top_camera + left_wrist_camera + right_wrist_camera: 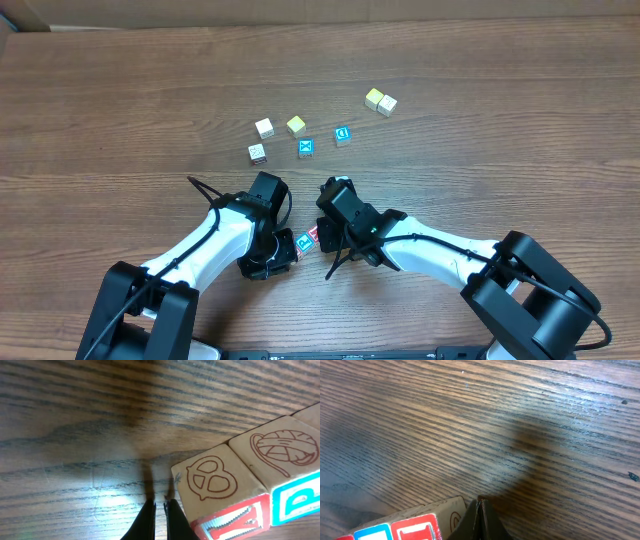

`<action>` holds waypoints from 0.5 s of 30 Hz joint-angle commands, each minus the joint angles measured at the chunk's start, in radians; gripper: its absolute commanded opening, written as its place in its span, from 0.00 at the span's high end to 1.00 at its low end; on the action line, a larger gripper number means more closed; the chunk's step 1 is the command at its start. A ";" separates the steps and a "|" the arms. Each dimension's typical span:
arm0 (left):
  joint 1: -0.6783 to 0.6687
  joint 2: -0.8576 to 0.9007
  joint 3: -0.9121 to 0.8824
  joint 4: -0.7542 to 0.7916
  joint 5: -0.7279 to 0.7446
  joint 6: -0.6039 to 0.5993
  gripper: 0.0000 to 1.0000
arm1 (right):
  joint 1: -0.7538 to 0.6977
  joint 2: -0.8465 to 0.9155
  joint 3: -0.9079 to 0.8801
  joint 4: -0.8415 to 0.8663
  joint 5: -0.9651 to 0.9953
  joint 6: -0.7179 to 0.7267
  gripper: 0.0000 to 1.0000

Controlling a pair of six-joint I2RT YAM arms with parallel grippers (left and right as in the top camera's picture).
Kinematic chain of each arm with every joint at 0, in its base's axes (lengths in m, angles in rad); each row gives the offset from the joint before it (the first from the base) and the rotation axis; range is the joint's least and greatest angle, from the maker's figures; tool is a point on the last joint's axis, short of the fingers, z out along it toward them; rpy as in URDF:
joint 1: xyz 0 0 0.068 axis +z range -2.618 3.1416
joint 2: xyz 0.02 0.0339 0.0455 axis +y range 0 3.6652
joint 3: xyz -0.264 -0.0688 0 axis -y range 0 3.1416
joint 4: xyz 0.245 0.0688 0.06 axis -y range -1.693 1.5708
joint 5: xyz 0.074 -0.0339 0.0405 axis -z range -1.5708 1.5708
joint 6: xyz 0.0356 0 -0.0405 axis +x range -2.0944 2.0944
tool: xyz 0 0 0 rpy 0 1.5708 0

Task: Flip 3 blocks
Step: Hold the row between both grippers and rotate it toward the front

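Brown wood-grain surface (120, 90), streaked, faint sheen. Small square-edged wooden letter cubes (215, 485), red and blue print, touching, between the arms. Closed, empty: left end effector (159, 510), right end effector (480, 512).

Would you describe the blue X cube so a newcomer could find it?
On the wooden table, find the scattered cubes at its middle. The X cube is the left of the two blue ones there; its top bears a cross, unlike the C cube beside it.
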 commanded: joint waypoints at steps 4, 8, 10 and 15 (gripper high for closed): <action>-0.013 0.003 0.022 0.005 0.015 0.058 0.96 | 0.010 0.005 0.013 0.018 -0.076 0.002 0.96; -0.013 0.003 0.022 0.003 0.016 0.062 0.96 | 0.008 0.005 0.013 0.019 -0.075 0.002 0.96; -0.013 0.004 0.022 0.003 0.016 0.063 0.96 | 0.008 0.005 0.013 0.020 -0.068 0.002 0.96; -0.013 0.004 0.022 0.002 0.016 0.072 0.96 | 0.003 0.005 0.013 0.026 -0.067 0.002 0.96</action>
